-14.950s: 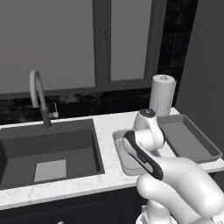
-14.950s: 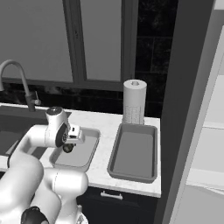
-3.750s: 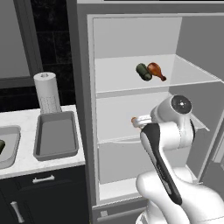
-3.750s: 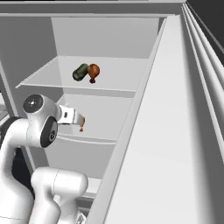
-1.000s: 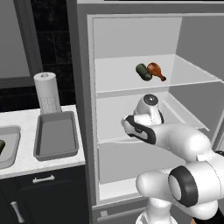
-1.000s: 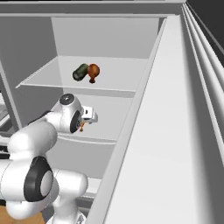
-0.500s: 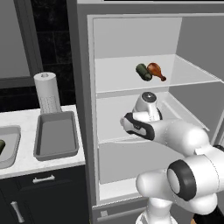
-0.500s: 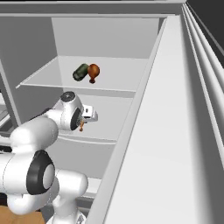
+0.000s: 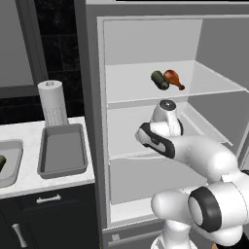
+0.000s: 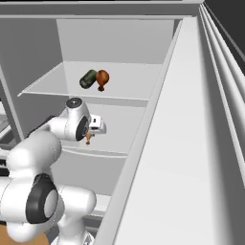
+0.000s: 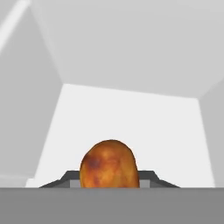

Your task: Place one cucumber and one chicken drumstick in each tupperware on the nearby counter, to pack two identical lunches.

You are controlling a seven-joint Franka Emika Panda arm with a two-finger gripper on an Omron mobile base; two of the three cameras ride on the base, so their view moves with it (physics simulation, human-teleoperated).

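Note:
On the fridge's middle shelf my gripper [image 11: 109, 177] is shut on a browned chicken drumstick [image 11: 110, 162]. From the right base view the gripper [image 10: 92, 132] reaches into the fridge, and the drumstick's bone end [image 10: 88, 139] pokes out below it. A dark green cucumber [image 9: 158, 80] and a second drumstick [image 9: 173, 78] lie together on the top shelf. Left of the fridge, the larger dark tupperware [image 9: 62, 150] sits bare on the white counter [image 9: 22, 132]. The smaller, lighter tupperware [image 9: 10, 168] is at the left edge with a cucumber [image 9: 1, 162] in it.
A paper towel roll [image 9: 52, 103] stands behind the dark tupperware. The fridge's left wall [image 9: 91, 121] separates the shelves from the counter. The open fridge door [image 10: 191, 143] takes up the right side of the right base view. Navy cabinets [image 9: 44, 214] run below the counter.
The jaws have come together on the drumstick on the middle shelf. The arm has barely shifted, and the base has stayed put.

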